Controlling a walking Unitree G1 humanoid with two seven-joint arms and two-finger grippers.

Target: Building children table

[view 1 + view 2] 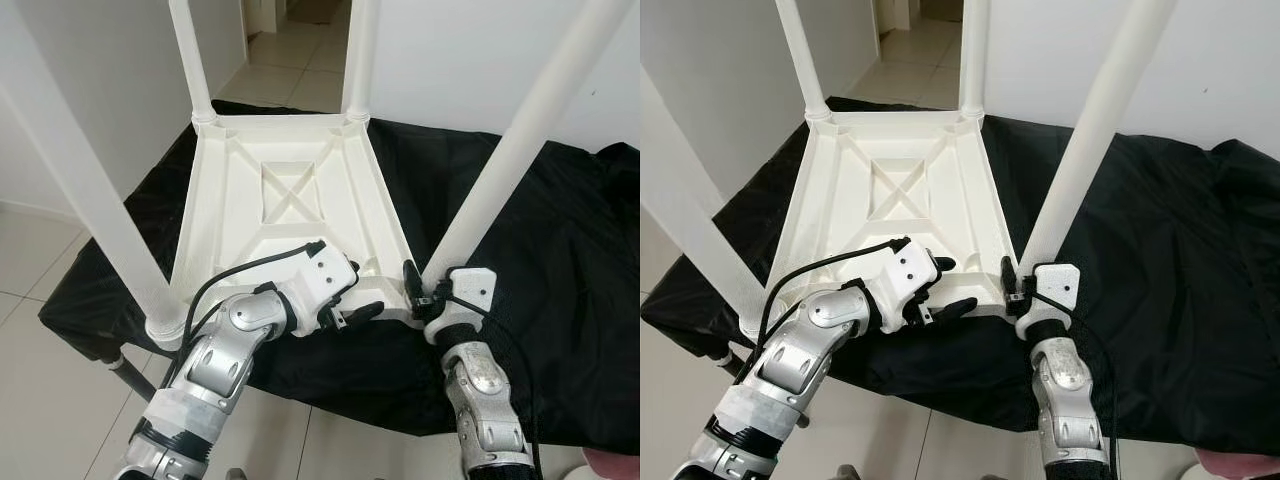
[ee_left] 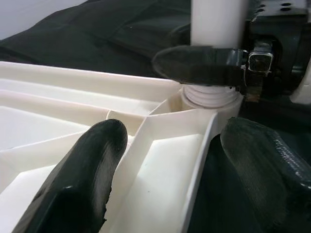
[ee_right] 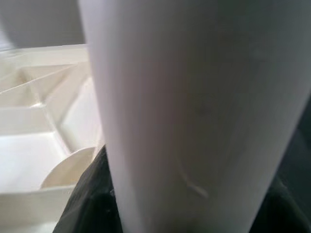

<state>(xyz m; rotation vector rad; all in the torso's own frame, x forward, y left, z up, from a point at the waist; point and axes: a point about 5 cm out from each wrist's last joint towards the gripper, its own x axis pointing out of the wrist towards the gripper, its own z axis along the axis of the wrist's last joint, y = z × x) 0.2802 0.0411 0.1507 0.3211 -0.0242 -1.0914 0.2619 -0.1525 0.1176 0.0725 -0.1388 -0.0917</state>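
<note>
A white plastic children's table [image 1: 290,200] lies upside down on a black cloth, its legs pointing up. My right gripper [image 1: 432,285] is shut on the near right leg [image 1: 510,150] just above its socket; the leg [image 3: 194,107] stands between its fingers. One right finger [image 2: 199,65] wraps the leg's base. My left gripper [image 1: 950,287] is open at the table's near rim, close to that corner. Its fingers [image 2: 82,179] straddle the rim wall [image 2: 194,160], one inside the tabletop and one outside over the cloth.
The other legs stand at near left [image 1: 90,200], far left [image 1: 190,60] and far right [image 1: 360,55]. The black cloth [image 1: 560,250] drapes a low stand and spreads wide to the right. Tiled floor [image 1: 40,250] lies around, with white walls and a doorway [image 1: 300,40] behind.
</note>
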